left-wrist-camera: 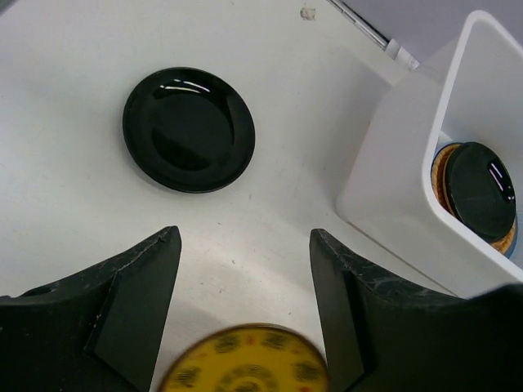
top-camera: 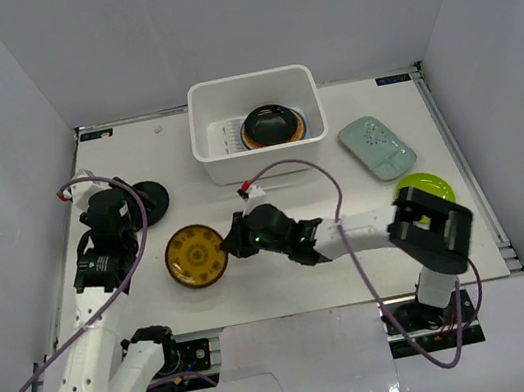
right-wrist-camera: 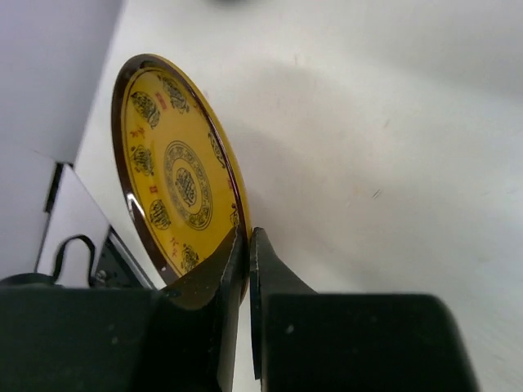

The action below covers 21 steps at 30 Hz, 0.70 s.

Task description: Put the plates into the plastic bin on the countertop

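- Gold plate (top-camera: pixel 196 255) is held up above the countertop (top-camera: pixel 288 288), left of centre, near my side of the table.
- My right gripper (right-wrist-camera: pixel 248 237) is pinching its rim, jaws pressed together on the edge that faces my right arm. The wrist view is showing the plate at a slant, and it's already off the surface.
- My left gripper (left-wrist-camera: pixel 245 237) is hovering spread wide and holding nothing. It's pointing out over the black plate (left-wrist-camera: pixel 188 129), which is sitting by itself at the left, well apart from the bin.
- Here's the bit that matters: the bin (top-camera: pixel 247 79) is sitting at the far edge, so from the gold plate it's lying away from me and a little to the right. Its long side is running left to right, so I'm guessing there's plenty of width to come in over the near wall.
- My right arm is clearly the one for this carry, since it's already gripping the plate.
- A stack (top-camera: pixel 272 125) with a dark plate on top is filling the right half of the bin, so I'm thinking the gold one is going on top of that or just beside it.
- I'm a bit worried the rim-only pinch is letting the plate droop on the way over.
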Motion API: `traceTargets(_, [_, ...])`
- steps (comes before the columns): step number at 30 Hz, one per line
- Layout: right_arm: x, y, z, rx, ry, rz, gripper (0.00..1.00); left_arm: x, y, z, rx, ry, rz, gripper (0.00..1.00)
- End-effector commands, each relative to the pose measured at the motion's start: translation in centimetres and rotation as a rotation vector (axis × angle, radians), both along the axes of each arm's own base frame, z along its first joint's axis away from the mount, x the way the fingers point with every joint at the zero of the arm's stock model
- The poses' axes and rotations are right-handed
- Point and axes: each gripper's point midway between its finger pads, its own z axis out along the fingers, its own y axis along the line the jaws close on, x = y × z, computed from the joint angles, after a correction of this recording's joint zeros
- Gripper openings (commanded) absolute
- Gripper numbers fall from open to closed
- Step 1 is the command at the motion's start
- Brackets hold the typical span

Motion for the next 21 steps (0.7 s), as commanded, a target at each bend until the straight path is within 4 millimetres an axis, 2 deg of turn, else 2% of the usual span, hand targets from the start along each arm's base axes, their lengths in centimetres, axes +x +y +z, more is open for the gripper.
traceTargets(1, [6.5, -6.3, 8.8, 0.024, -0.283, -0.193, 0.08, 2.6, -1.0, 0.2, -0.068, -0.024, -0.005, 0.75])
traceTargets(2, [7.2, -8.5, 12.2, 0.056, -0.335, -0.24, 0.08, 3.1, -1.1, 0.0, -0.092, -0.022, 0.002, 0.74])
traceTargets(3, [9.1, -11.3, 12.9, 0.019, -0.364, -0.294, 0.08, 3.9, -0.8, -0.3, -0.107, -0.024, 0.012, 0.74])
traceTargets(4, [9.6, -13.0, 14.1, 0.022, -0.387, -0.323, 0.08, 4.3, -0.6, -0.5, -0.125, -0.027, 0.016, 0.75])
traceTargets(5, [10.1, -15.1, 17.2, 0.059, -0.431, -0.364, 0.08, 4.7, -1.1, -0.8, -0.163, -0.022, -0.011, 0.75])
traceTargets(6, [10.8, -16.4, 18.5, 0.062, -0.451, -0.39, 0.08, 5.3, -0.1, -1.4, -0.214, -0.032, 0.022, 0.74])
traceTargets(7, [12.4, -19.1, 20.2, 0.061, -0.485, -0.451, 0.08, 5.9, 0.0, -2.7, -0.251, -0.006, 0.022, 0.74])
traceTargets(8, [13.2, -19.7, 22.5, 0.085, -0.519, -0.466, 0.08, 6.1, -0.2, -3.6, -0.313, 0.015, -0.006, 0.75])
traceTargets(9, [14.3, -20.6, 23.6, 0.076, -0.541, -0.49, 0.08, 6.5, 0.8, -4.5, -0.355, 0.019, 0.021, 0.74])
traceTargets(10, [16.7, -22.0, 23.2, 0.017, -0.545, -0.531, 0.08, 6.4, 0.9, -6.2, -0.409, 0.05, 0.041, 0.74])
traceTargets(11, [17.7, -22.2, 23.0, -0.015, -0.534, -0.525, 0.08, 6.5, 0.9, -8.0, -0.447, 0.092, 0.049, 0.74])
traceTargets(12, [18.9, -22.3, 25.6, 0.012, -0.561, -0.531, 0.08, 6.7, 1.2, -8.7, -0.497, 0.098, 0.043, 0.74])
traceTargets(13, [20.6, -23.3, 25.6, -0.006, -0.556, -0.55, 0.08, 6.2, 1.3, -10.4, -0.544, 0.129, 0.066, 0.74])
traceTargets(14, [22.1, -22.9, 23.8, -0.041, -0.52, -0.531, 0.08, 6.0, 1.4, -11.4, -0.575, 0.146, 0.074, 0.74])
traceTargets(15, [23.2, -22.9, 25.2, -0.027, -0.536, -0.537, 0.08, 6.0, 1.8, -12.5, -0.616, 0.159, 0.083, 0.74])
traceTargets(16, [25.1, -23.3, 23.4, -0.062, -0.502, -0.548, 0.08, 5.5, 1.9, -13.9, -0.65, 0.185, 0.108, 0.76])
traceTargets(17, [25.7, -23.2, 22.7, -0.078, -0.476, -0.534, 0.08, 5.3, 2.3, -15.0, -0.669, 0.203, 0.132, 0.78])
traceTargets(18, [27.4, -23.4, 22.2, -0.089, -0.457, -0.539, 0.08, 5.1, 2.4, -15.7, -0.685, 0.206, 0.141, 0.79])
traceTargets(21, [29.2, -23.2, 20.1, -0.115, -0.403, -0.526, 0.08, 5.0, 3.0, -17.1, -0.691, 0.222, 0.181, 0.79])
